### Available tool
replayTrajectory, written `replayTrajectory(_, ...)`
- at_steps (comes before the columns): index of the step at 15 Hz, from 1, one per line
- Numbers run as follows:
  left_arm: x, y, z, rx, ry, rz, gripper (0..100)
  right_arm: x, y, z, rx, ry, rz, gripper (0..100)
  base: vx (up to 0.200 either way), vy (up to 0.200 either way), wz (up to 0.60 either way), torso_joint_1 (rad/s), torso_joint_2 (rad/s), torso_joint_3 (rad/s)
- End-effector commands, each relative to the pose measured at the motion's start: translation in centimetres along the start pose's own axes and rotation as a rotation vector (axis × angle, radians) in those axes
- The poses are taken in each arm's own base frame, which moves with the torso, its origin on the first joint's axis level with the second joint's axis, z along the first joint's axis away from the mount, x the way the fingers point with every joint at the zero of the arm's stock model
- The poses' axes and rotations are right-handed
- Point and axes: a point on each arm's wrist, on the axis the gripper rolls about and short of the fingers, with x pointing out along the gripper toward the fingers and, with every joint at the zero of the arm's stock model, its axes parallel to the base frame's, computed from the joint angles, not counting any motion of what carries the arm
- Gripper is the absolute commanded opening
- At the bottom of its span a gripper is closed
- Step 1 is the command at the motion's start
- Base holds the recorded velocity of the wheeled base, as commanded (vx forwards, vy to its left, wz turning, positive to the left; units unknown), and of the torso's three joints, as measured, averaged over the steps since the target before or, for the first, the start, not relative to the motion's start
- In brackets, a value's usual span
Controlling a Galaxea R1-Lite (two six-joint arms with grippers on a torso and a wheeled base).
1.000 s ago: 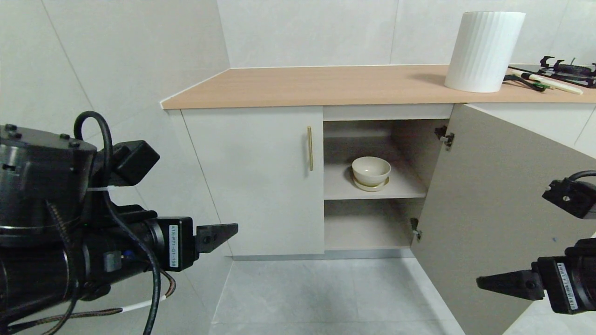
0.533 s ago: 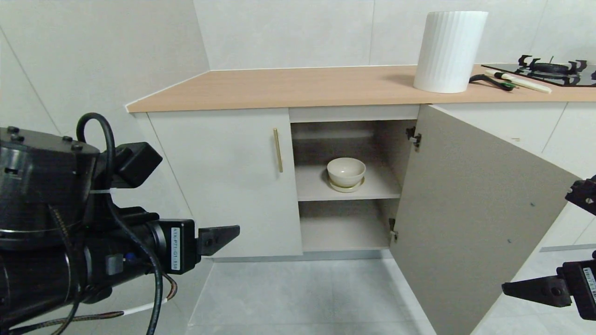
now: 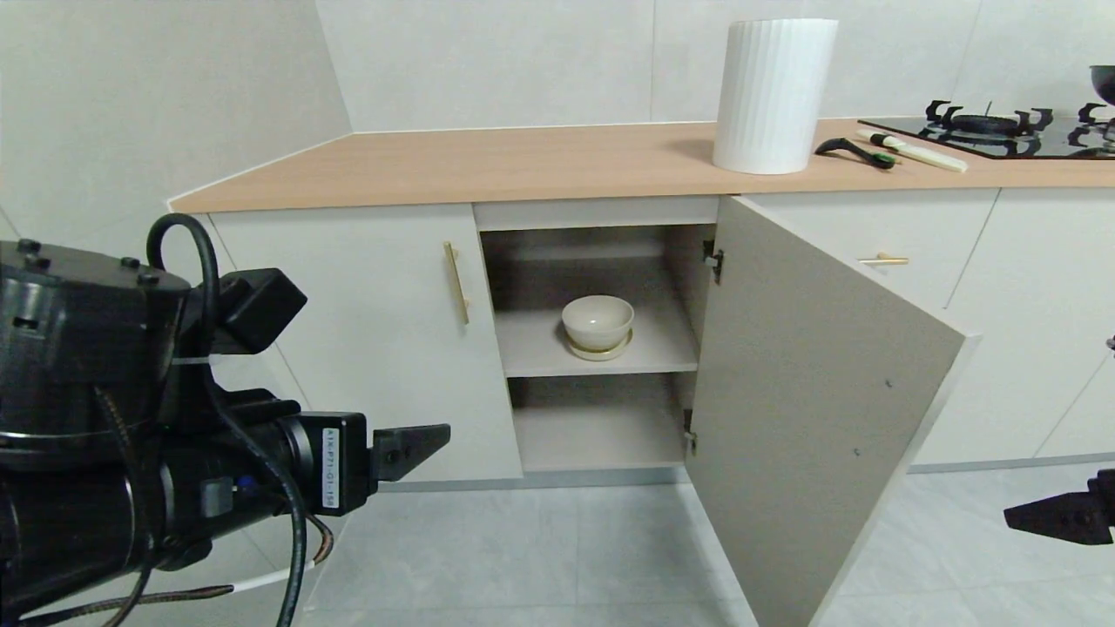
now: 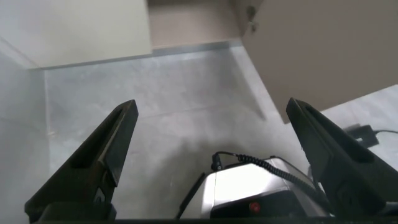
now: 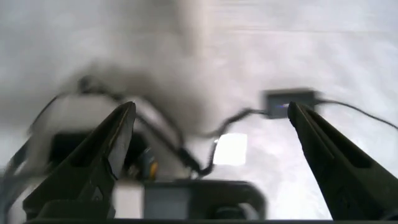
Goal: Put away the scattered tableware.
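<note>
The head camera swung right, bringing the hob (image 3: 989, 131) into view. The right gripper (image 3: 1012, 520) drew back toward the head view's right edge.

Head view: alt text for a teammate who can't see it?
A cream ceramic bowl sits on a matching saucer on the upper shelf of a white cabinet whose right door hangs open. A white ribbed cylinder stands on the wooden countertop above; the left claw and right claw sit low at either side, empty.

Head view from above toward cabinet (image 3: 348, 331); wrist views down at floor (image 4: 186, 112).
</note>
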Motion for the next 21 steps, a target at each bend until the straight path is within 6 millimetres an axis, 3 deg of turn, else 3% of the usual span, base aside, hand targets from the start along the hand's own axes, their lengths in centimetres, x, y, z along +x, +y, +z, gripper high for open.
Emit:
replayTrajectory(1, 0.0, 0.0, 0.0, 0.000, 0.001, 0.002, 100, 0.7, -1.0, 0.8, 0.056, 0.005, -0.070, 100, 0.000, 0.000, 0.00, 0.000, 0.00, 0.000)
replayTrajectory(9, 0.1, 0.0, 0.0, 0.000, 0.002, 0.003, 100, 7.1, -2.6, 5.0, 0.269, -0.168, -0.150, 100, 0.000, 0.000, 0.00, 0.000, 0.00, 0.000)
replayTrajectory(17, 0.0, 0.0, 0.0, -0.002, 0.001, 0.002, 100, 11.0, -1.8, 6.1, 0.369, -0.167, -0.130, 100, 0.000, 0.000, 0.00, 0.000, 0.00, 0.000)
replayTrajectory(21, 0.1, 0.0, 0.0, -0.002, 0.002, 0.003, 100, 11.0, -0.2, 6.0, 0.384, -0.160, -0.073, 100, 0.000, 0.000, 0.00, 0.000, 0.00, 0.000)
